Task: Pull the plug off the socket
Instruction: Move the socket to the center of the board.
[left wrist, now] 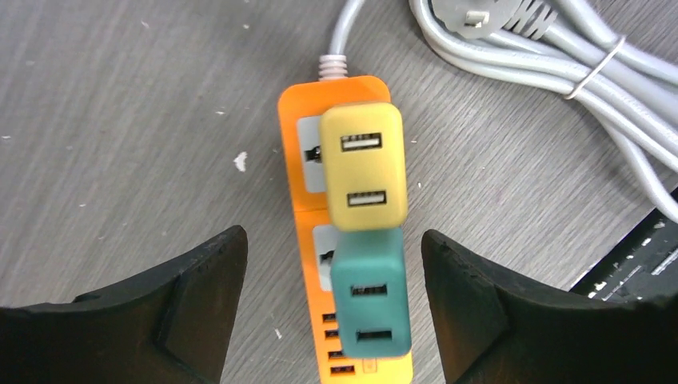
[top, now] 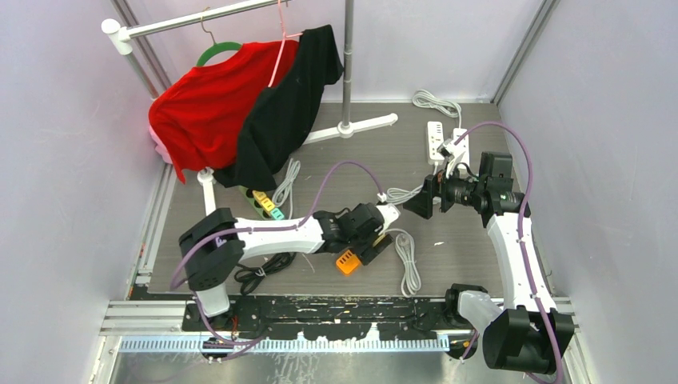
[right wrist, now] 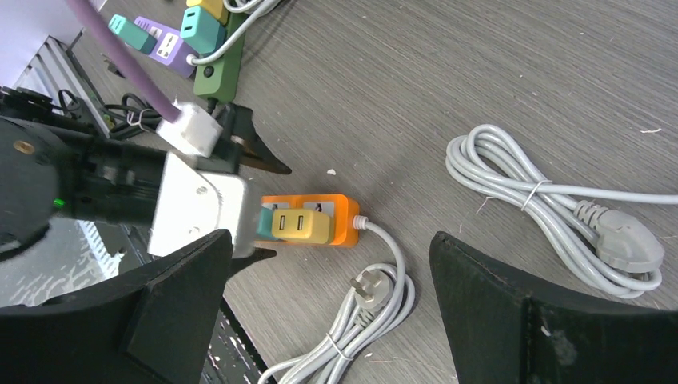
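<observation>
You have the orange power strip (left wrist: 288,184) lying flat on the table (top: 480,256), just ahead of the left arm, and two of its sockets are filled. The yellow plug (left wrist: 364,168) sits in the socket nearest the cord end, and the teal plug (left wrist: 369,296) sits in the next one, its edge touching the yellow one. Your left gripper (left wrist: 332,236) is over the strip with its fingers (left wrist: 200,280) spread to either side of the teal plug, with bare table showing in both gaps, so it is gripping nothing. Your right gripper (right wrist: 329,236) hangs higher up with its jaws wide apart and empty, looking down on the strip. Farther left, the green power strip (right wrist: 214,76) also has coloured plugs in its sockets.
</observation>
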Motion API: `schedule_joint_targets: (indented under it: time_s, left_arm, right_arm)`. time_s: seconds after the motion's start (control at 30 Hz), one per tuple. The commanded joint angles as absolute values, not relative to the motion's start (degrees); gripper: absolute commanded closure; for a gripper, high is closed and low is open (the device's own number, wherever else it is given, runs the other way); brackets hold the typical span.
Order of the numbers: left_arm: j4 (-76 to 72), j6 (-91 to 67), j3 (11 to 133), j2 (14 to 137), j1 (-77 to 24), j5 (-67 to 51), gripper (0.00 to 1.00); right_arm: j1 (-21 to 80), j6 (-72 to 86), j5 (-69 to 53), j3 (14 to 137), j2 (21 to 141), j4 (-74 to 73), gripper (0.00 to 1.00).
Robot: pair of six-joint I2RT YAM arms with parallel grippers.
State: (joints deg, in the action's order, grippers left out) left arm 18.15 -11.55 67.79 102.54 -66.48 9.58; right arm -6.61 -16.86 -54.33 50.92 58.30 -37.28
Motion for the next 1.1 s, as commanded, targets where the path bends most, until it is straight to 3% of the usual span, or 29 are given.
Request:
schedule_joint_targets:
  time_s: [0.0,0.43,0.5,0.57,0.73,0.87,1.07]
  left_arm:
    - [9.1,-9.3,65.3,94.9,-66.7,12.3,0.20]
    - [-14.4,-9.7,40.4,68.4,-67.9,9.8,0.19]
    - [-20.6,-10.4,35.2,64.9,-67.8,9.3,0.14]
    - [-28.0,-11.7,29.4,62.2,-67.9,10.2,0.00]
    - [-37.4,-11.9,21.1,59.9,-67.8,4.7,0.01]
    - [-35.3,-11.2,20.9,61.4,-67.9,-0.1,0.01]
    - [-41.0,3.4,17.2,67.2,-75.6,8.3,0.04]
  right_arm:
    - [-6.8,-18.6,-54.8,52.5,57.5,-37.4,0.02]
    - [-6.6,-24.6,-63.5,51.7,56.5,-40.4,0.02]
    - [-6.0,-26.8,-65.3,51.4,56.4,-41.5,0.00]
    - [-5.2,-33.2,-68.0,51.2,56.2,-45.4,0.00]
    - [-3.6,-72.4,-74.5,49.4,57.3,-65.6,0.00]
    - [6.2,-93.0,-65.3,50.3,62.5,-72.3,0.00]
    - [16.8,-93.2,-54.7,52.6,71.7,-62.6,0.06]
